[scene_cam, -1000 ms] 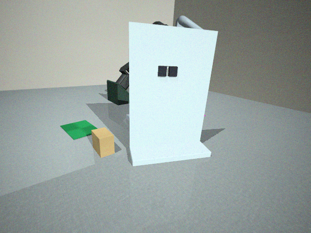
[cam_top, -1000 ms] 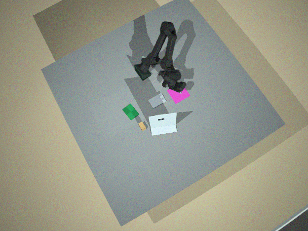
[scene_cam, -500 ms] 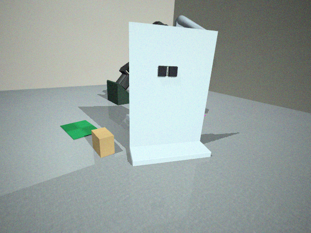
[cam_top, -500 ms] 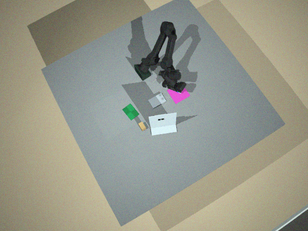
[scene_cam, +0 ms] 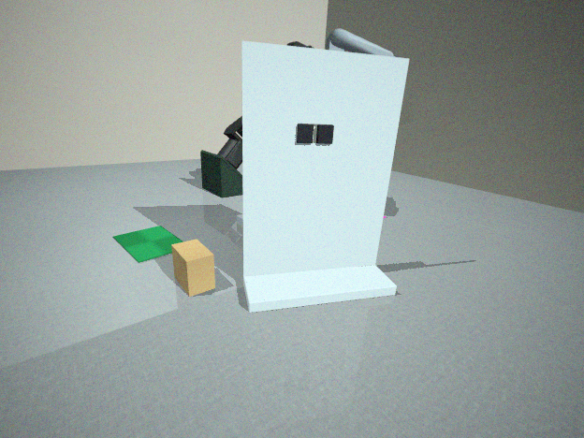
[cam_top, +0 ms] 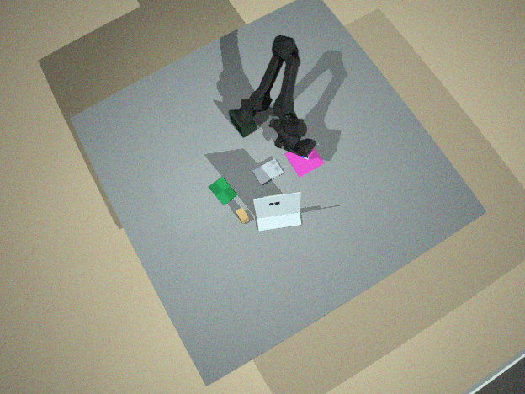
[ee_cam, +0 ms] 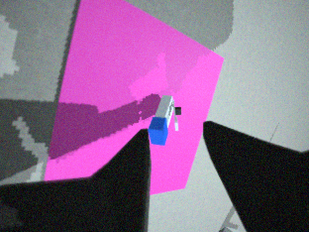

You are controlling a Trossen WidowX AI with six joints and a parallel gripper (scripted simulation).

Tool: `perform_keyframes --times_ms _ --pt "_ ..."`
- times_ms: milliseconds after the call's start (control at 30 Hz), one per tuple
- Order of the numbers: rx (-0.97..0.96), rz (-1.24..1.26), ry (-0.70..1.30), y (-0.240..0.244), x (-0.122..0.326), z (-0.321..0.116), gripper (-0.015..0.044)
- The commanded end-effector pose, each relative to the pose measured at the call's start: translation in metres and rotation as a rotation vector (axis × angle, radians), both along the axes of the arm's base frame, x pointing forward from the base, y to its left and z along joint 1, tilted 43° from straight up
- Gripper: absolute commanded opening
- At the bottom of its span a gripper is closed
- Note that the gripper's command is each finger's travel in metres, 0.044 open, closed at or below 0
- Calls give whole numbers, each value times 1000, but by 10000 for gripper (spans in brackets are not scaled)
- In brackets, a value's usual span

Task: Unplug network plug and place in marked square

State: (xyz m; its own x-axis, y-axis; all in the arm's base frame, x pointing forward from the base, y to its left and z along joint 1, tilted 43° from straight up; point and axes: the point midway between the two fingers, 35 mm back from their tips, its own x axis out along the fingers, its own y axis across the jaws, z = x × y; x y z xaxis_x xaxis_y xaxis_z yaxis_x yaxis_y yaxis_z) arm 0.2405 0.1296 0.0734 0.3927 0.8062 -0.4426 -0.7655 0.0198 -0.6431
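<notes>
Black and jointed, the arm (cam_top: 284,46) in the top view covers most of the tool (cam_top: 305,155) (ee_cam: 176,127); below it, only blue and white specks of the plug (cam_top: 302,157) (ee_cam: 159,130) show at the magenta square (cam_top: 300,167) (scene_cam: 385,217) (ee_cam: 104,45).

In the exterior view, the pale upright panel (cam_top: 278,198) (scene_cam: 315,202) hides plug and tool, leaving no magenta in sight.

In the wrist view, the tool stands partly open, gripping nothing; the blue-ended, grey-white plug appears against the magenta, its contact with the surface unclear. Both black fingers are cropped.
</notes>
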Motion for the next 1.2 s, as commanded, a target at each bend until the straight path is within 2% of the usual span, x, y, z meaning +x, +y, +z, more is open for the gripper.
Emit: perform_keyframes --times_ms 0,1167 --pt "2 4 -9 -3 -1 3 156" --pt "-14 6 -1 -30 0 20 156"
